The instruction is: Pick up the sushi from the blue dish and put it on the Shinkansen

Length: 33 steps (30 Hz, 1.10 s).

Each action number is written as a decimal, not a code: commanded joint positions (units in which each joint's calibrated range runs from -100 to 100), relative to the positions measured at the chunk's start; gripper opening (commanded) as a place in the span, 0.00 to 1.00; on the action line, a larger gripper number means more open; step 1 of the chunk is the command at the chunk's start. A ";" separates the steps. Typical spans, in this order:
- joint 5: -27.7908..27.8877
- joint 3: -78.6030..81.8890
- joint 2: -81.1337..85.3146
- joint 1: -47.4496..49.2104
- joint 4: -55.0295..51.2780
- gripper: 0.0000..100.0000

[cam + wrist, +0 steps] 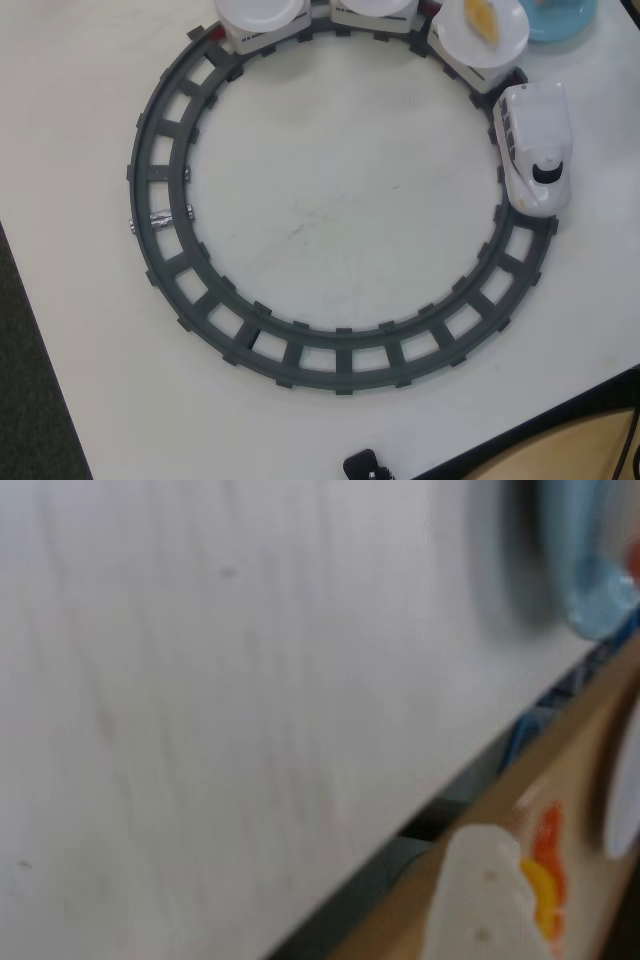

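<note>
In the overhead view we see the grey ring track (250,335) lying on the white counter (330,210). The Shinkansen (535,145) sits on the track's right side, nose toward the bottom of the view, with its plate-topped cars curving along the top edge. The white plate (470,40) on the car right behind the engine carries a yellow piece of sushi (483,18). The blue dish (565,18) is at the top right corner, just beside that plate (mostly cut off by the frame).

The wrist view is blurred: a pale surface, a blue rim (590,570), and a whitish shape (480,900). We cannot tell how the jaws stand.
</note>
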State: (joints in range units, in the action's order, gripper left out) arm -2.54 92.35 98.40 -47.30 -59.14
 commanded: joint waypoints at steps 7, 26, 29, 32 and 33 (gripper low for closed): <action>-0.45 -31.84 -20.03 0.03 -5.51 0.31; -0.40 -114.70 -117.82 3.20 -13.22 0.31; -0.30 -122.87 -127.42 4.87 -17.24 0.31; -0.09 -129.78 -134.43 6.10 -20.49 0.31; -0.09 -131.57 -135.94 6.28 -21.17 0.31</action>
State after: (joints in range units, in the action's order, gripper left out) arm -2.75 -31.11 -34.57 -41.63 -78.13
